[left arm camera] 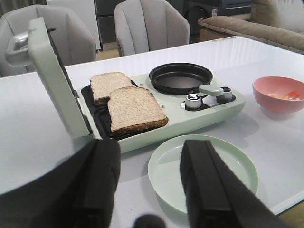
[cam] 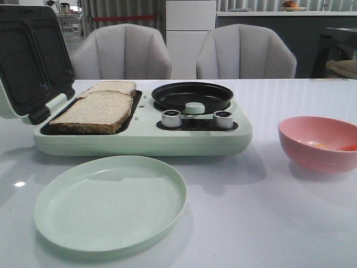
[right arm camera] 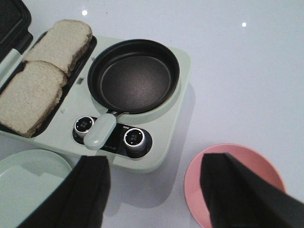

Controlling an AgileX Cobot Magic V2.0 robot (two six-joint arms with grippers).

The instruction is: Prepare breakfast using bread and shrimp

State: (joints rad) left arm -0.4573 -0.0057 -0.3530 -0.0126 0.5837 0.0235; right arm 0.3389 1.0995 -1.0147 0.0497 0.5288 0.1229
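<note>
both claws are partly open with nothing in them. the left gripper (left arm camera: 149, 187) hangs over the green plate (left arm camera: 237, 166), the right gripper (right arm camera: 154, 190) sits between the breakfast maker (right arm camera: 161, 152) and the pink bowl (right arm camera: 259, 159). the bread (cam: 96, 109) lies as two slices on the open grill tray, next to the black pan (cam: 192, 96). the shrimp (left arm camera: 292, 95) looks like it's down in the bowl. it's probably small, slick and squishy, so pinch gently across the curl.
</note>
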